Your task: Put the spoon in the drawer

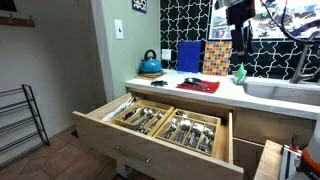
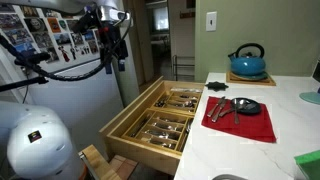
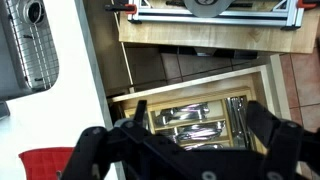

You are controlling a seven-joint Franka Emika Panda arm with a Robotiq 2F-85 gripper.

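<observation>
- The claw [image 3: 178, 140] has its jaws spread wide. In the wrist view nothing shows between them except the cutlery [image 3: 195, 118] far below (that lies in the drawer, not in the grip).
- In both exterior views it hangs high over the drawer [image 1: 130, 145] and touches nothing.
- The drawer stands pulled well out, its wooden compartments packed with silvery cutlery, so there is no opening step to do.
- Further out, on the worktop [image 2: 290, 105], lies a red mat [image 2: 258, 128] with a few silvery and dark things on it. I take the one with the dark oval bowl on the side away from the drawer to be the spoon [image 2: 220, 108], though it is too small to be sure.
- If that is right, the task is barely begun. The spoon is not yet picked up, and reaching for it, gripping it, carrying it over and setting it in a compartment are all left.
- Relative to the claw, the spoon lies well apart and much lower, off to the side on the worktop beyond the drawer's inner edge.
- In the wrist view only a corner of the mat shows at the lower left, and the spoon itself is out of sight there.
- A teal kettle [image 2: 247, 62] stands behind the mat, away from the likely path between spoon and drawer.
</observation>
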